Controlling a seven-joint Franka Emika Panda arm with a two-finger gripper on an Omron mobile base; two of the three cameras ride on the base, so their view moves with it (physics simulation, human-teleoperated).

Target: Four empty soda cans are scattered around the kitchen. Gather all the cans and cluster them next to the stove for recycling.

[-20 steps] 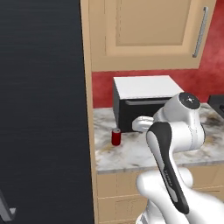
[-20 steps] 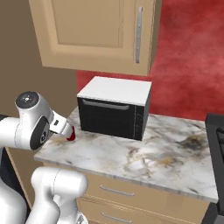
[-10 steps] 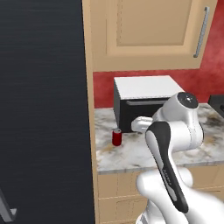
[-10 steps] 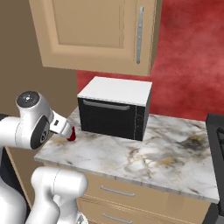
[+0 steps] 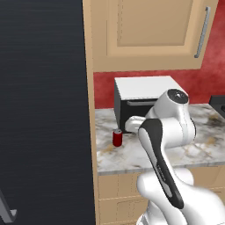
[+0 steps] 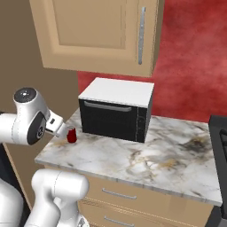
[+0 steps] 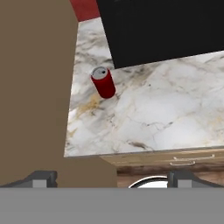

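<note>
**End effector spread, first can not yet taken**

End effector [image 7: 112, 177]: fingers spread wide, nothing between them. In the hand view the two tips sit at the bottom corners, well apart, looking down at the worktop [image 7: 166, 113] from above its front edge.

Can [image 7: 103, 82]: red, silver top, upright on the marble near the worktop's left end, just in front of the microwave's [image 7: 162, 26] left front corner and beside the tall brown side panel [image 7: 35, 87]. Near the end effector, not touching it.

Progress, as I judge it: early. This can is still where it stands, ungrasped, and nothing is gathered at the stove as far as can be seen. Three other cans unaccounted for. Left to do: close on this can, carry it right along the worktop, set it by the stove, then fetch the rest.

View differences:
- Left base view: can [image 5: 117, 137] clear against the marble, with the arm's elbow bulking in front of the microwave [image 5: 145, 94]. A dark corner at far right is probably the stove [image 5: 218, 103], too little of it to be sure.
- Right base view: stove edge [image 6: 219, 146] plainer at right, and the long bare run of worktop [image 6: 155, 155] between it and the can [image 6: 72, 135]; the wrist reaches in toward the can from the left, fingers hidden behind it.
- Hand view: gives the can's silver top and the finger spread, which the base views hide.
</note>
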